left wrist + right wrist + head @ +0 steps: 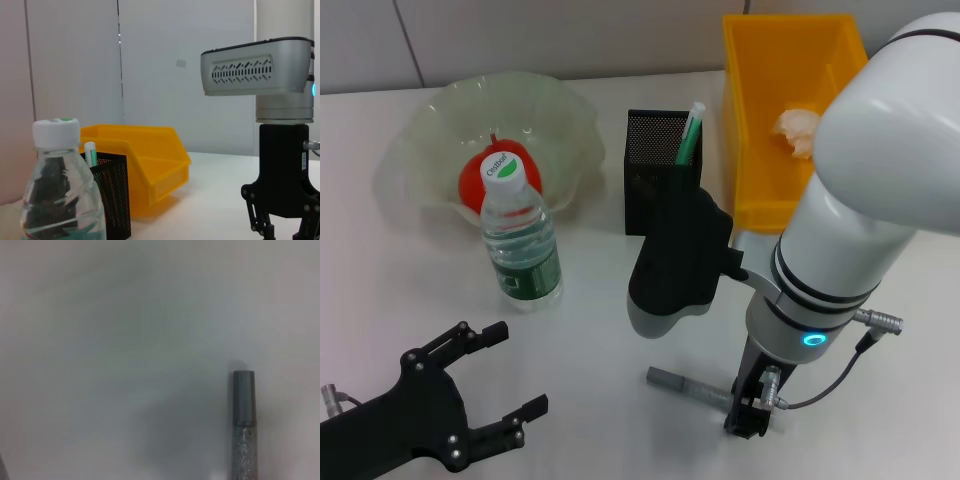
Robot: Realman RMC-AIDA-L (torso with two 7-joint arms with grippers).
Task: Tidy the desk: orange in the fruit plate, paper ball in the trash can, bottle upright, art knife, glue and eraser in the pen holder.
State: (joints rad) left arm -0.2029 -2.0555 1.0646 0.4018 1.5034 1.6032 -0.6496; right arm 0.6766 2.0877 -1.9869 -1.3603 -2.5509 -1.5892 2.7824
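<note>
**Right pincer down at the grey glitter stick**

The right pincer (752, 415) is low on the white desk (590, 340), right at one end of a grey glitter stick (688, 385) that lies flat. The stick reaches away from the pincer toward the robot's left. Whether the pincer is open or pressing on the stick cannot be told, because the arm hides its tips. In the right wrist view only the stick's grey cap and sparkly body (244, 425) show on the bare desk.

The left pincer (500, 385) hangs well off to the left of the right one, near the front edge, with its fingers (485, 335) spread wide and nothing between them.

Past the right pincer, farther from the robot, stands the black mesh pen holder (655, 170) with a green and white stick (690, 132) poking out. Just beside it, to the right, is the yellow trash can (770, 120) with the paper ball (798, 130) inside.

The bottle (520, 240) stands upright, beyond the left pincer. Right behind it is the green fruit plate (430, 130), and the orange (475, 180) sits in it.
</note>
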